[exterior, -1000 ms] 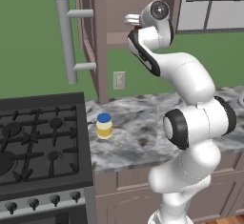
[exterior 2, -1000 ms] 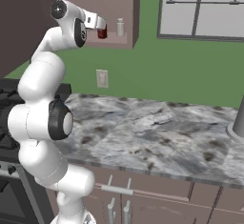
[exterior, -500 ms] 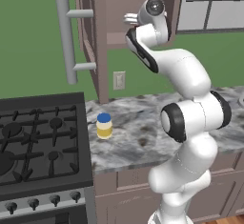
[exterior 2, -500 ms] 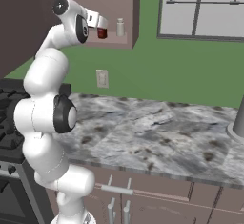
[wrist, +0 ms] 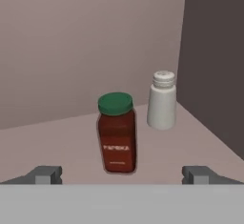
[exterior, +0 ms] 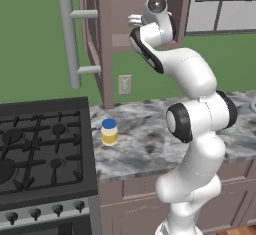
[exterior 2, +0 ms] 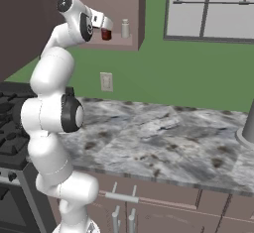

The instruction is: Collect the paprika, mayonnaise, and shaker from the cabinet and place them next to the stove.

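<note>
Now the stove [exterior: 45, 149] fills the lower left, and the cabinet [exterior: 107, 39] hangs above and right of it, door open. Just right of the stove, the mayonnaise [exterior: 109, 131] already stands on the counter. Up inside the cabinet, the gripper [wrist: 121, 174] has edged closer, jaws wide apart just short of the paprika [wrist: 116, 132], not yet clamped; the shaker [wrist: 161, 100] waits just behind.

Paprika [wrist: 117, 137] jar showing dark red with a green cap and pale label text, too small to read surely. Shaker [wrist: 161, 101] looking whitish-grey. Mayonnaise [exterior: 109, 132] appearing pale yellow under a blue lid. Cabinet [exterior: 102, 39] reading brownish-mauve with a grey bar handle [exterior: 70, 41]. Stove [exterior: 42, 151] sitting black. Counter [exterior 2: 163, 138] showing grey mottled marble; wall [exterior 2: 198, 73] showing green.
</note>
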Robot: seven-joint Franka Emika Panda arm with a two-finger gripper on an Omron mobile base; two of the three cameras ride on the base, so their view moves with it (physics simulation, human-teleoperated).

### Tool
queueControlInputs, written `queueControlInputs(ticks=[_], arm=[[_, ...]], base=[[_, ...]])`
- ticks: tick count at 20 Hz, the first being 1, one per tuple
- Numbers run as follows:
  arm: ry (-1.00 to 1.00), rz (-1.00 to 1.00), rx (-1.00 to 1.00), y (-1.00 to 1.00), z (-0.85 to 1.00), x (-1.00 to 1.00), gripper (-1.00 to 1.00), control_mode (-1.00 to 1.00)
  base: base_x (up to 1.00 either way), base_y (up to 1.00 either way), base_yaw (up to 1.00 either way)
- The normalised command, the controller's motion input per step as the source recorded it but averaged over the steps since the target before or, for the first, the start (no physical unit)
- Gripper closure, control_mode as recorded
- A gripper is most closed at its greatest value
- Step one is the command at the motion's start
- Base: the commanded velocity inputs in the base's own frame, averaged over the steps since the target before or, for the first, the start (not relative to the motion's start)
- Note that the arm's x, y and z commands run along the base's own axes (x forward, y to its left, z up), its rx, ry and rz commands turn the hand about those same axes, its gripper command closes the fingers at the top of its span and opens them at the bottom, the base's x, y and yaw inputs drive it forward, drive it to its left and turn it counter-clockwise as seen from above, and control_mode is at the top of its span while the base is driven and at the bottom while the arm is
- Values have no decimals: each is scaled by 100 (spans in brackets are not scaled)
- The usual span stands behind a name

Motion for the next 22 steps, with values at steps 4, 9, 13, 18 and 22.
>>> queueControlInputs(ticks=[4,9,13,18,22], arm=[[5,-2,0,0,-2,22,-100,-100],[5,-1,0,0,-2,23,-100,-100],[5,-1,0,0,-5,20,-100,-100],[4,-1,0,0,-7,20,-100,-100],[4,0,0,-11,-11,20,-100,-100]], base=[[0,0,0],[0,0,0],[0,0,0],[0,0,0],[0,0,0]])
